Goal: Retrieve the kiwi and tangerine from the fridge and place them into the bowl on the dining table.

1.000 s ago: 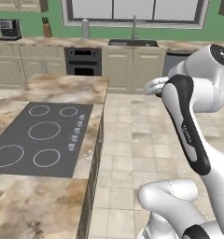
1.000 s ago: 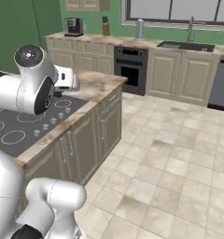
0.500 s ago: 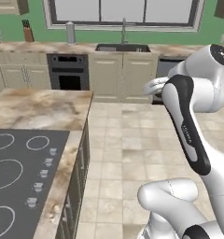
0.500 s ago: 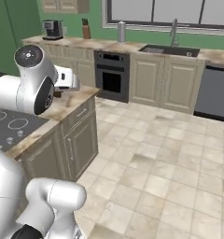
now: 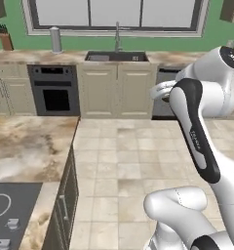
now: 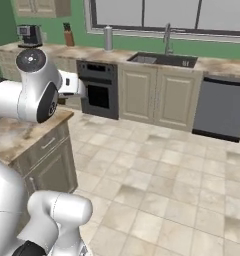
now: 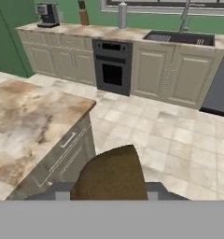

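Gripper [image 7: 109,198] clamped on brown fuzzy kiwi [image 7: 111,175], held at hand, low centre of hand view. Island desk [image 7: 30,126] with cooktop [image 5: 7,215] lies just left of it, not target. Bowl, dining desk unseen; direction to them cannot tell. Sink [image 5: 116,56] ahead.

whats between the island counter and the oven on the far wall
Bare tiled floor lies between the island counter and the oven, clearest in the hand view; nothing stands on that stretch.
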